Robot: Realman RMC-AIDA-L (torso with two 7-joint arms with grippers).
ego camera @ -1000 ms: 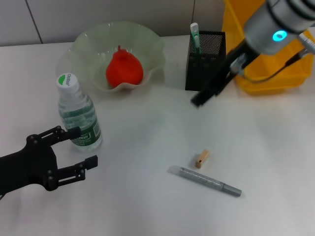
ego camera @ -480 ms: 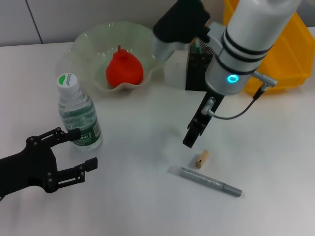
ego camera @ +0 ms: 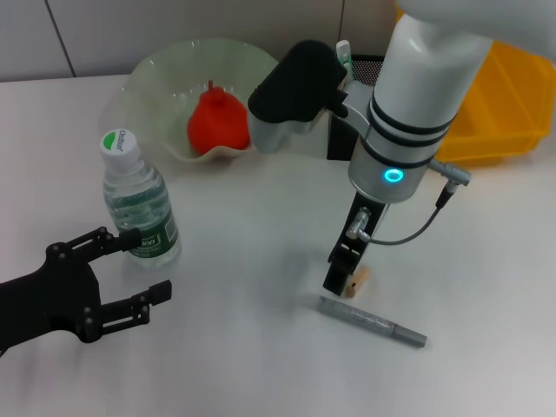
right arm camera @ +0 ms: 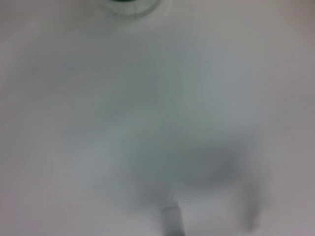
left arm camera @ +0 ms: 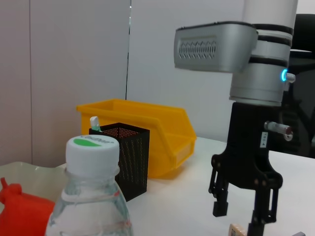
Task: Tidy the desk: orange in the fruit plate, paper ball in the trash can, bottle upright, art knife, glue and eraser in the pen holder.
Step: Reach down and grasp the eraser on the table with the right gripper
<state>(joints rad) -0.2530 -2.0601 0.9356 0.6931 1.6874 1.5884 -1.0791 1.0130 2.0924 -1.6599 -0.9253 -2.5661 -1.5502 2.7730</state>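
The orange (ego camera: 220, 122) lies in the fruit plate (ego camera: 152, 74). The bottle (ego camera: 139, 204) stands upright at the left; it also shows in the left wrist view (left arm camera: 91, 196). My left gripper (ego camera: 130, 278) is open and empty just in front of the bottle. My right gripper (ego camera: 346, 276) points straight down, open, with its fingers just left of the eraser (ego camera: 358, 281) on the table; the left wrist view shows the gripper (left arm camera: 238, 221) and the eraser (left arm camera: 238, 230) as well. A grey stick (ego camera: 372, 321) lies just in front of the eraser. A mint-green stick (ego camera: 344, 52) stands in the pen holder (left arm camera: 125, 157). The paper ball is out of view.
The yellow trash can (ego camera: 508, 95) stands at the back right, behind the pen holder; it also shows in the left wrist view (left arm camera: 152, 123). My right arm's body hides most of the pen holder in the head view.
My right arm has swung from beside the pen holder forward and down, until its gripper is just left of the eraser. The left arm, bottle and orange have not moved.
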